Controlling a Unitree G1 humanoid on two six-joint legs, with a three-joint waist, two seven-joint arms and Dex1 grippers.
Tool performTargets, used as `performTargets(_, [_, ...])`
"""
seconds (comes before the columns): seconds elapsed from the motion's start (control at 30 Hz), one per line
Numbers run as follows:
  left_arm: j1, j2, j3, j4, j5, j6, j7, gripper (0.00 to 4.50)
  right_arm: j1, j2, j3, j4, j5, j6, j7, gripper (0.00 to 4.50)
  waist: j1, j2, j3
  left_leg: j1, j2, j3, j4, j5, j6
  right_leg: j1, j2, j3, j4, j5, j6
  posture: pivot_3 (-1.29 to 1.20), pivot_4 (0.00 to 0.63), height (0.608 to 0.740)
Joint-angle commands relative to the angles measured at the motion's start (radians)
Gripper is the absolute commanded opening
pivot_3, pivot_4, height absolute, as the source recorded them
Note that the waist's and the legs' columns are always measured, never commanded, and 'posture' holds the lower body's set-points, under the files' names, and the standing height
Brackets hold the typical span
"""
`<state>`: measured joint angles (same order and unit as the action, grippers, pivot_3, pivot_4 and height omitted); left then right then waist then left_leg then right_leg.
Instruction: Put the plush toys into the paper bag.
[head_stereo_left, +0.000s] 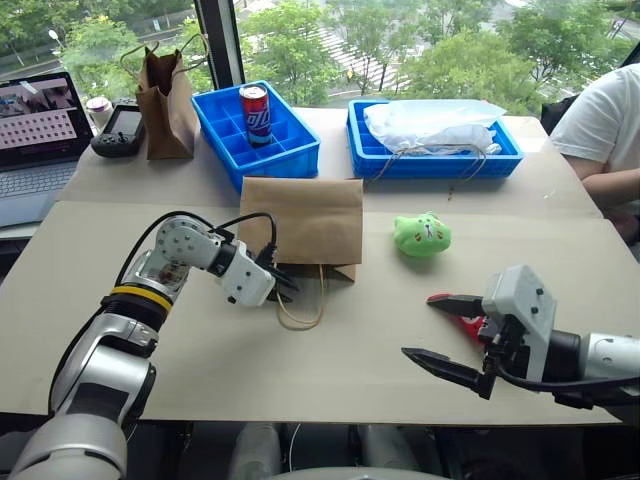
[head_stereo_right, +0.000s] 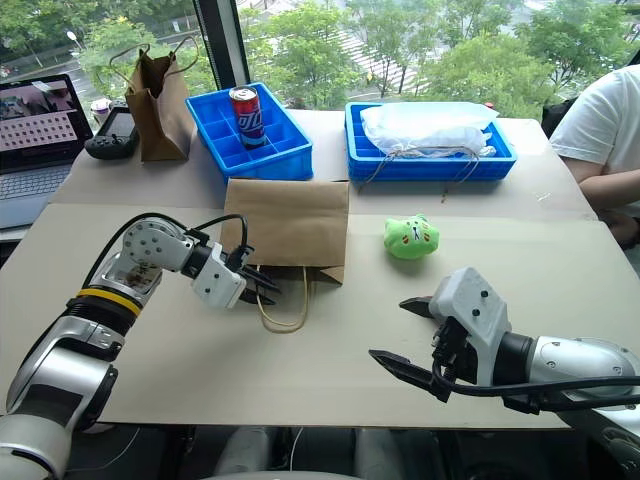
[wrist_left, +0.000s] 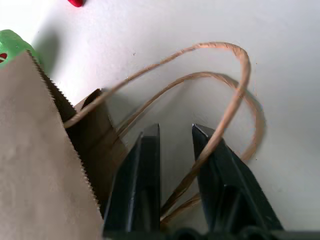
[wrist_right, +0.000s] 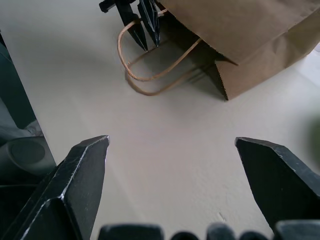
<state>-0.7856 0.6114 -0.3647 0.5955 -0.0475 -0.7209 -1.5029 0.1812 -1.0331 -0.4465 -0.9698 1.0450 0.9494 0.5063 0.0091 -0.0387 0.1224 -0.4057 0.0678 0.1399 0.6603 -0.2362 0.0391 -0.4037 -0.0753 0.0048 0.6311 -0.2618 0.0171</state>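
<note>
The wide paper bag (head_stereo_left: 300, 218) lies flat in the middle of the table, its mouth and cord handles (head_stereo_left: 301, 312) toward me. My left gripper (head_stereo_left: 288, 284) is at the mouth, closing on a handle cord (wrist_left: 220, 125) that runs between its fingers. The lime-green plush toy (head_stereo_left: 421, 235) sits to the right of the bag, apart from both grippers. My right gripper (head_stereo_left: 420, 325) hovers open near the table's front right. The red plush toy (head_stereo_left: 466, 324) peeks out just behind its fingers, mostly hidden.
At the back stand a narrower brown bag (head_stereo_left: 168, 100), a blue tray (head_stereo_left: 262, 150) holding a can (head_stereo_left: 255, 110), and another blue tray (head_stereo_left: 500, 160) with a white plastic bag (head_stereo_left: 430, 125). A laptop (head_stereo_left: 35, 140) is far left. A person's arm (head_stereo_left: 605, 150) is far right.
</note>
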Motion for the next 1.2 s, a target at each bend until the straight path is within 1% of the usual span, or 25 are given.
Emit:
performTargets(0.03, [-0.042,-0.03,0.056,-0.079,-0.109,0.182,0.005,0.06,0.046,-0.006,0.008,-0.018,-0.026,0.012,-0.021,4.5,0.003,0.0,0.0,0.0,0.0,0.0,0.0,0.0,0.0,0.0,0.0,0.0,0.0,0.0,0.0,0.0,0.15,0.736])
performTargets(0.17, [-0.048,-0.023,0.079,-0.169,-0.159,0.325,-0.015,0.06,0.108,0.006,0.044,-0.039,-0.078,0.015,-0.053,4.5,0.002,0.001,0.0,-0.002,-0.001,-0.002,0.0,0.0,0.0,0.0,0.0,0.003,0.0,-0.001,0.002,0.0,0.15,0.736])
performTargets(0.23, [-0.078,-0.033,0.101,-0.2,-0.18,0.402,0.004,0.06,0.075,0.061,0.121,-0.019,-0.096,0.002,-0.112,4.5,0.0,0.001,-0.001,-0.002,-0.002,-0.002,0.001,0.0,0.0,0.001,0.0,0.003,0.0,-0.001,0.002,0.0,0.15,0.736])
performTargets(0.33, [-0.097,-0.044,0.117,-0.249,-0.201,0.489,0.015,0.06,-0.046,0.172,0.283,0.054,-0.196,-0.014,-0.209,4.5,-0.007,0.001,-0.001,-0.001,-0.001,-0.003,0.001,0.0,0.0,0.001,0.002,0.004,0.001,-0.001,0.002,0.0,0.15,0.736])
performTargets(0.4, [-0.086,-0.046,0.119,-0.286,-0.202,0.521,0.015,0.06,-0.122,0.274,0.36,0.118,-0.226,-0.009,-0.264,4.5,-0.013,0.003,-0.001,0.0,-0.002,-0.003,0.001,0.001,0.0,0.001,0.003,0.005,0.002,-0.001,0.002,0.0,0.15,0.736])
performTargets(0.5, [-0.062,-0.043,0.117,-0.325,-0.196,0.538,0.013,0.06,-0.205,0.378,0.483,0.202,-0.311,-0.024,-0.287,4.5,-0.019,0.004,-0.002,0.0,-0.001,-0.003,0.001,0.001,0.0,0.001,0.005,0.007,0.002,-0.001,0.002,0.0,0.15,0.736])
performTargets(0.53, [-0.056,-0.043,0.118,-0.338,-0.195,0.546,0.016,0.06,-0.235,0.415,0.522,0.25,-0.361,-0.048,-0.303,4.5,-0.02,0.004,-0.002,0.0,-0.001,-0.003,0.001,0.001,0.0,0.0,0.006,0.007,0.003,-0.001,0.002,0.0,0.15,0.736])
performTargets(0.6, [-0.042,-0.043,0.122,-0.366,-0.201,0.574,0.022,0.06,-0.282,0.505,0.562,0.352,-0.431,-0.098,-0.333,4.5,-0.022,0.004,-0.002,-0.001,0.0,-0.003,0.001,0.001,0.0,0.0,0.008,0.009,0.002,-0.001,0.002,0.0,0.15,0.736])
performTargets(0.7, [-0.03,-0.042,0.129,-0.399,-0.202,0.602,0.033,0.06,-0.322,0.585,0.605,0.476,-0.528,-0.177,-0.332,4.5,-0.019,0.005,-0.001,-0.002,0.0,-0.003,0.001,0.002,-0.001,-0.001,0.009,0.01,0.001,-0.001,0.002,0.0,0.15,0.736])
performTargets(0.83, [-0.026,-0.051,0.136,-0.427,-0.204,0.627,0.056,0.0,-0.377,0.675,0.63,0.585,-0.589,-0.278,-0.296,3.47,-0.014,0.005,-0.002,-0.003,-0.001,-0.003,0.001,0.002,-0.002,-0.001,0.009,0.011,0.001,-0.001,0.002,0.0,0.15,0.736])
performTargets(1.0, [-0.024,-0.063,0.127,-0.462,-0.206,0.662,0.073,0.0,-0.443,0.744,0.672,0.672,-0.644,-0.369,-0.213,1.63,-0.016,0.005,-0.001,-0.003,0.0,-0.003,0.001,0.002,-0.002,-0.001,0.01,0.011,0.001,-0.001,0.002,0.0,0.15,0.736])
performTargets(1.03, [-0.024,-0.065,0.126,-0.469,-0.207,0.667,0.075,0.0,-0.455,0.756,0.67,0.693,-0.655,-0.389,-0.207,1.35,-0.017,0.005,-0.001,-0.003,0.0,-0.003,0.001,0.002,-0.002,-0.001,0.01,0.011,0.002,-0.001,0.002,0.0,0.15,0.736])
performTargets(1.1, [-0.024,-0.069,0.126,-0.483,-0.215,0.687,0.076,0.0,-0.49,0.771,0.669,0.758,-0.693,-0.436,-0.196,0.61,-0.018,0.006,-0.002,-0.003,0.0,-0.003,0.001,0.002,-0.002,0.0,0.011,0.011,0.002,-0.001,0.002,0.0,0.15,0.736])
performTargets(1.17, [-0.023,-0.072,0.126,-0.498,-0.219,0.703,0.077,0.0,-0.539,0.795,0.661,0.851,-0.734,-0.497,-0.194,0.07,-0.019,0.006,-0.001,-0.003,0.0,-0.003,0.001,0.003,-0.003,0.0,0.011,0.011,0.002,-0.001,0.002,0.0,0.15,0.736])
performTargets(1.2, [-0.02,-0.071,0.127,-0.506,-0.221,0.708,0.077,0.0,-0.567,0.813,0.65,0.912,-0.75,-0.527,-0.201,0.07,-0.02,0.006,-0.001,-0.003,0.0,-0.002,0.001,0.003,-0.003,0.0,0.011,0.012,0.002,-0.001,0.002,0.0,0.15,0.736])
